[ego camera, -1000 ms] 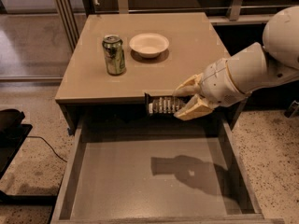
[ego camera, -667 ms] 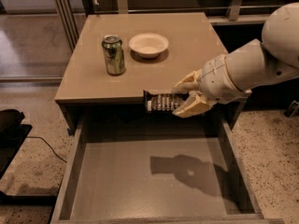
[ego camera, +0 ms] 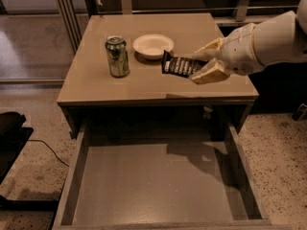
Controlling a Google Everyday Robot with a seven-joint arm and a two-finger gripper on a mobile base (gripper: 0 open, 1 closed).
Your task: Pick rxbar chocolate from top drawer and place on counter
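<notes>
The pincer (ego camera: 200,67) hangs over the surface (ego camera: 96,87), clenched on one end of the rxbar chocolate (ego camera: 177,65), aloft beside the bowl (ego camera: 152,45). Light, flat and probably slick-wrapped, it suits a grip across its faces. The top drawer (ego camera: 153,186) gapes below.

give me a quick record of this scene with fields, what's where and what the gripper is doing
gripper: over the right side of the counter, shut on the snack bar
snack bar: black wrapper, held off the surface, right of the bowl
can: green, upright, left of the bowl
bowl: white, on the counter near the middle
drawer: pulled open below the counter
task stage: snack bar out of the drawer, not yet set down
</notes>
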